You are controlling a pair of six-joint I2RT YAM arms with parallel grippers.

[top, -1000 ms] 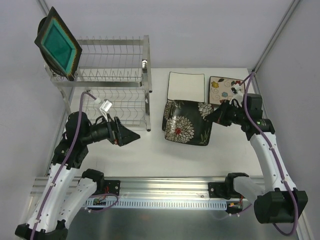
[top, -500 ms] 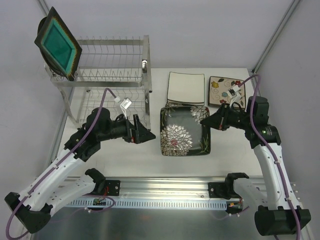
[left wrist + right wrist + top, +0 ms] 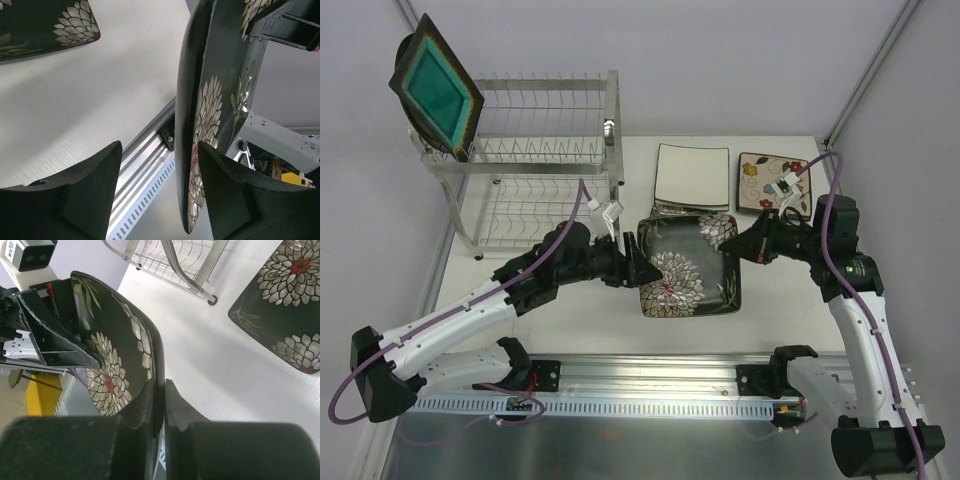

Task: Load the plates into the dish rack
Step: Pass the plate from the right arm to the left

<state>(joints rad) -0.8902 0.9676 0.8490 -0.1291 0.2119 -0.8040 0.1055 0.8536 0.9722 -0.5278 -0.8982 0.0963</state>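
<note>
My right gripper (image 3: 748,243) (image 3: 159,382) is shut on the right rim of a black square plate with white chrysanthemums (image 3: 688,265) (image 3: 107,355), holding it off the table. My left gripper (image 3: 632,262) (image 3: 159,150) is open and straddles this plate's (image 3: 210,100) left rim, one finger close against its patterned face and the other well apart. A second black chrysanthemum plate (image 3: 285,305) (image 3: 45,25) lies on the table underneath. A white square plate (image 3: 692,173) and a flowered cream plate (image 3: 770,180) lie behind. A teal-centred plate (image 3: 437,92) stands in the dish rack (image 3: 545,150).
The two-tier wire rack stands at the back left, its lower-tier foot (image 3: 214,300) near the held plate. A slotted aluminium rail (image 3: 650,385) runs along the near edge between the arm bases. Grey walls close in the table at both sides.
My left arm has reached right from beside the rack to the held plate's left rim, its jaws narrowing. The right gripper has lifted the black plate and carried it slightly left.
</note>
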